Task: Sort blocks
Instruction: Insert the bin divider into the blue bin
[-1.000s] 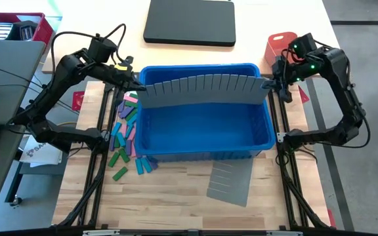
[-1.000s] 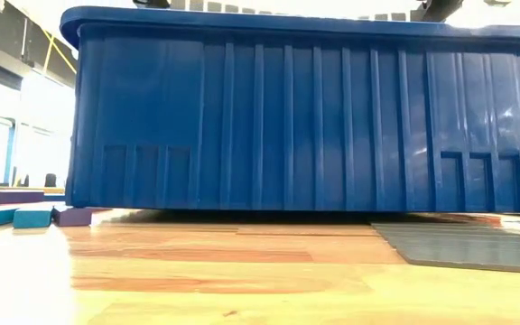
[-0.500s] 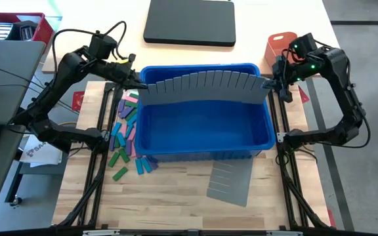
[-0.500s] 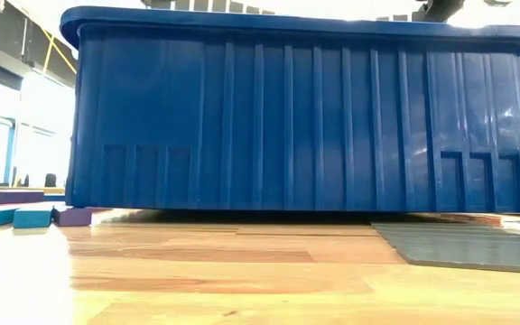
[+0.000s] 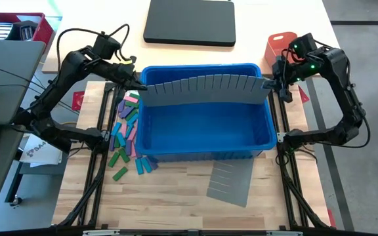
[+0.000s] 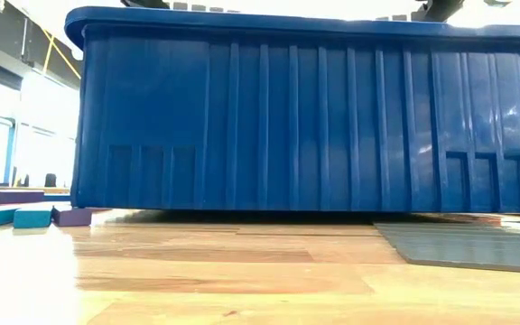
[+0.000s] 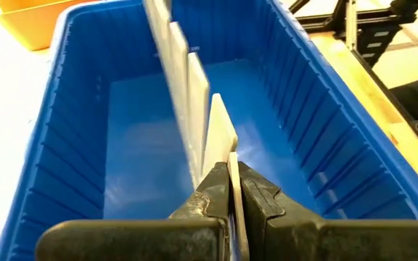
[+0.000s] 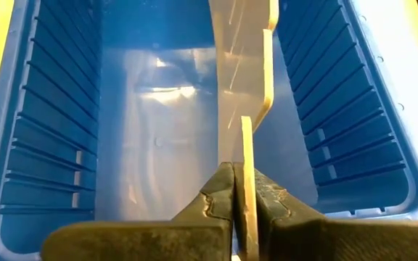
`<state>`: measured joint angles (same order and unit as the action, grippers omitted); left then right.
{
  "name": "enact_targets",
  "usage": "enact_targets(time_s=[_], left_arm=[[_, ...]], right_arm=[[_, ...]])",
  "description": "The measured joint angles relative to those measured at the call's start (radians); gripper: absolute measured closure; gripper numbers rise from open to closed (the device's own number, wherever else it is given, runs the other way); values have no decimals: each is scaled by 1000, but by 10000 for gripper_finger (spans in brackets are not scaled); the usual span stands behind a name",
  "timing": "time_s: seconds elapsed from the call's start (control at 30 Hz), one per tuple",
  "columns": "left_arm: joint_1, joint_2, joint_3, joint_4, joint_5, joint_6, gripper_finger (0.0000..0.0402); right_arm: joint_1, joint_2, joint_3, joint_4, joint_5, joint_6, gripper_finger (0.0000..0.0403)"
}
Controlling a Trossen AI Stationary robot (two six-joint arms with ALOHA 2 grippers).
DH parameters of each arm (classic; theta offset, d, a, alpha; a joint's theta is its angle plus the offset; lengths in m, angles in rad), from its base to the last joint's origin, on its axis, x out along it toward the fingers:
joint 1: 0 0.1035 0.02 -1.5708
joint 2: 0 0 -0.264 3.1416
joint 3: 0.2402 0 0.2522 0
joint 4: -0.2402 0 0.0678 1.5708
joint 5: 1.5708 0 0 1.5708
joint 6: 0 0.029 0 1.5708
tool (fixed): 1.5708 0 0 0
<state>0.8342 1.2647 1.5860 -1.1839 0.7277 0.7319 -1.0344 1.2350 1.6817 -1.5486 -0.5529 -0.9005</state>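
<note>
Between the black rails at left and the bin, we see the blocks [image 5: 125,128]: small flat pieces in green, pink, purple and blue, strewn in a loose heap just beside the left wall of the blue bin [image 5: 205,154]. A few more lie at the bin's front left corner, and one green piece sits apart toward the front. In the low view, blue and purple blocks [image 6: 25,215] rest flat on the planks, left of the bin.

The left tool [image 5: 138,87] is pressed together on the left end of a grey slotted divider [image 5: 202,90], above the bin's rear left corner; its wrist view shows the fingers [image 7: 212,196] pinching the sheet's edge. The divider spans the bin's width near the rear wall, slots upward. At its right end the right tool [image 5: 272,85] pinches the sheet likewise, fingers [image 8: 223,192] closed on its edge.

The bin's floor is open in front of the divider. A second grey divider sheet [image 5: 230,181] lies flat on the planks before the bin's right half. Behind the bin, a black pad [image 5: 190,21] and an orange-red tray [image 5: 279,47] rest on the pale surface.
</note>
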Motion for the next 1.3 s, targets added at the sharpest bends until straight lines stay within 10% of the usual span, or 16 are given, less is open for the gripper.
enact_targets(time_s=[1.3], left_arm=[[38,-20,0,16,106,-24,401]], right_arm=[[0,0,0,4,4,0,400]])
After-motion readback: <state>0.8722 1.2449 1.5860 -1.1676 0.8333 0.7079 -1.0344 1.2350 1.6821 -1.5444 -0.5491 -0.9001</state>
